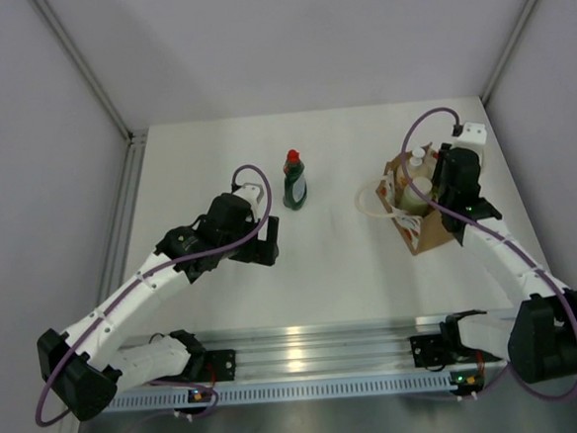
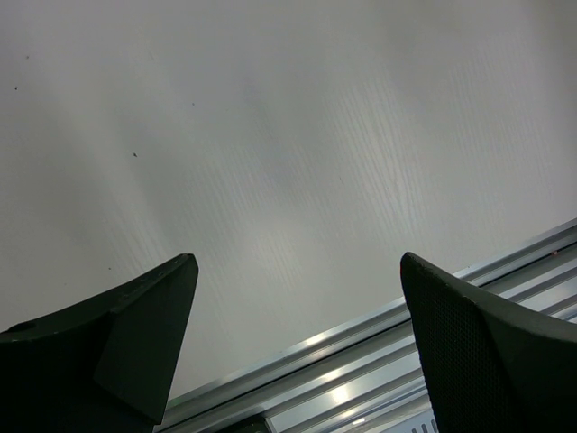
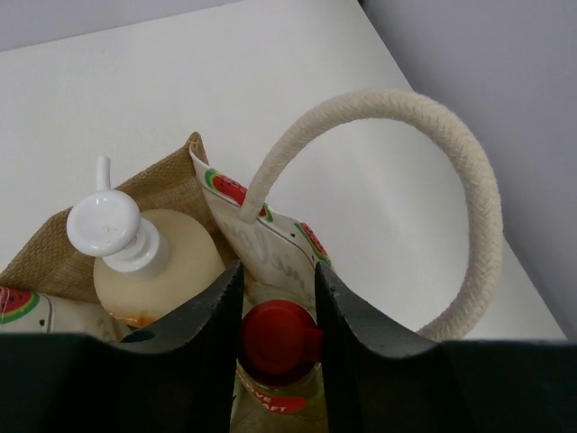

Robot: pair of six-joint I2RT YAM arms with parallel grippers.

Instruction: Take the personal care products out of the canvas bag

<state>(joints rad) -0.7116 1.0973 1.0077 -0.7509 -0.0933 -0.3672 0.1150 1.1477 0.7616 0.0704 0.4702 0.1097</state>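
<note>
1. Your table (image 1: 342,272) is white, with a metal rail along its near edge.
2. Your left gripper (image 2: 297,262) hangs well above bare table just beyond the rail. Its fingers are spread wide with nothing between them. From above, it (image 1: 266,243) sits left of centre.
3. Your right gripper (image 3: 278,275) is down in the mouth of the canvas bag (image 1: 430,234). It is narrowed to the width of a red cap, with a finger against each side of it.
4. The canvas bag stands upright on the right side of the table, well apart from the left gripper. A white rope handle (image 3: 433,162) arches up beside your right fingers.
5. The peach bottle (image 3: 158,262) with its white pump sits upright inside the bag, just left of the fingers.
6. The dark green bottle (image 1: 294,181) stands upright on the table outside the bag, between the two arms.
7. The yellow-green bottle (image 3: 278,338) is in the bag; its red cap is the one you hold.
</note>
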